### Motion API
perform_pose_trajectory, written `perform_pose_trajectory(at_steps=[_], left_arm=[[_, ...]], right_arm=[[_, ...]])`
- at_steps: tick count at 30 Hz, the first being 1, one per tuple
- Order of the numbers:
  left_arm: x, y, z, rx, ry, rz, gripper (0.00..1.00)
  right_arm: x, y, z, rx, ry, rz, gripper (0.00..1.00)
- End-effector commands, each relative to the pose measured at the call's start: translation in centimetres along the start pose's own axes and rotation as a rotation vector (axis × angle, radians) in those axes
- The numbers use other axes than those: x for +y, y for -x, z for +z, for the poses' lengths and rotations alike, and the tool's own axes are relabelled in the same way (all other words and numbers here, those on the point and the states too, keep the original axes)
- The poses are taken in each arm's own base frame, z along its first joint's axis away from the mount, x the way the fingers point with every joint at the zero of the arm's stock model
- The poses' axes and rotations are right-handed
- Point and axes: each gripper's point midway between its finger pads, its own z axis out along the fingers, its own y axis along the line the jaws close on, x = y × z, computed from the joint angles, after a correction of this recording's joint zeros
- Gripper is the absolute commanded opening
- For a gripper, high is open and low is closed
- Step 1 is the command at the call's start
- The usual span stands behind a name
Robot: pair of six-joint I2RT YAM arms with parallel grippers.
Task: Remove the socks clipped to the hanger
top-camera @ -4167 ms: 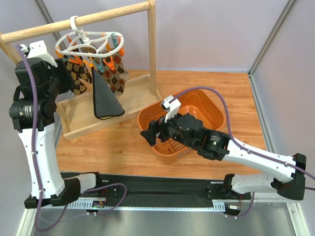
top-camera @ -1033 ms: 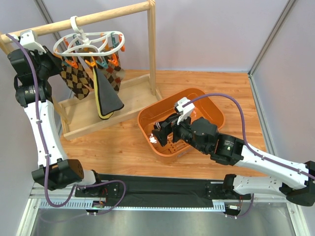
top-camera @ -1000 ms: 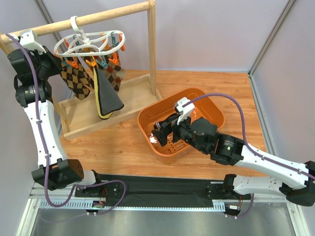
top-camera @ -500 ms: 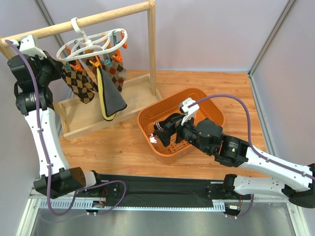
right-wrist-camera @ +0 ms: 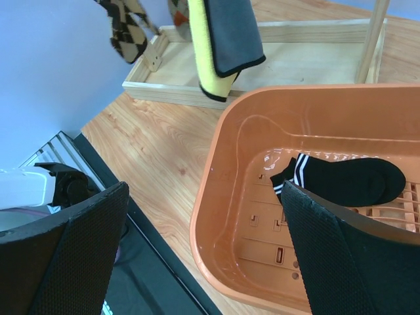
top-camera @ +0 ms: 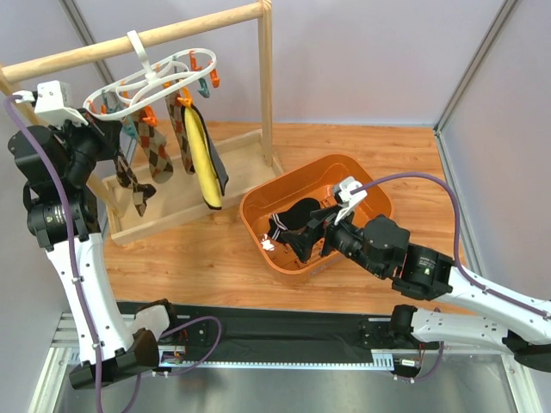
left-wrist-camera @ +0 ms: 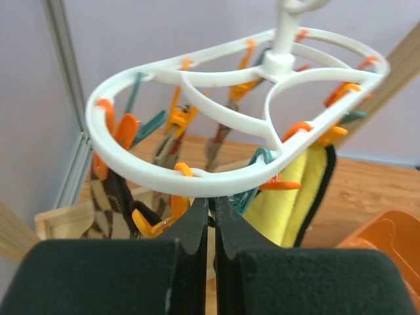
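The white plastic oval openwork hanger [top-camera: 159, 82] hangs tilted from the wooden rail frame [top-camera: 172, 30] in the upper left of the overhead view. A yellow-and-black cloth [top-camera: 202, 159] and brown argyle socks [top-camera: 159, 155] dangle from its orange and grey-blue clips. The left gripper [left-wrist-camera: 211, 216] is clenched, its tips right under the ring's near rim among the clips; whether fabric or a clip is pinched between them cannot be told. The right gripper [right-wrist-camera: 205, 190] hovers released, jaws wide, over the orange plastic basket [top-camera: 362, 176] at centre right. One black sock with white stripes [right-wrist-camera: 348, 180] lies inside it. The step in hand looks like pulling another sock off at the hanger's left end. Next would be opening the left gripper again at the hanger.
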Motion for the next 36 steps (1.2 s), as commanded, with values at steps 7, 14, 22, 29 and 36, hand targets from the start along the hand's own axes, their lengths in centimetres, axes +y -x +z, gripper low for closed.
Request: perform_pose_trajectory(at_steps=[7,14,22,29,36], left_arm=[[-6.5,-1.3,-3.0,0.023,-0.295,0.006,0.05],[-10.0,-2.1,-4.3,0.072,-0.505,-0.054,0.21],[-10.8,-3.6,-5.1,0.131,-0.555,-0.09,0.48],[-10.2,-2.5,-5.8,0.104,-0.455,-0.12,0.5],[-1.8,1.3,-6.7,0.013,0.141,-0.12,0.52]], right_arm=[[-0.4,-0.8,-1.0,0.012,0.001,0.032,1.0],[-0.3,-1.1,-0.7,0.021,0.004,0.039,0.99],[0.7,-1.3,0.7,0.039,0.024,0.052,0.99],[1.8,-1.5,2.2,0.062,0.043,0.049,0.99],[3.3,0.5,4.4,0.044,0.055,0.028,0.99]])
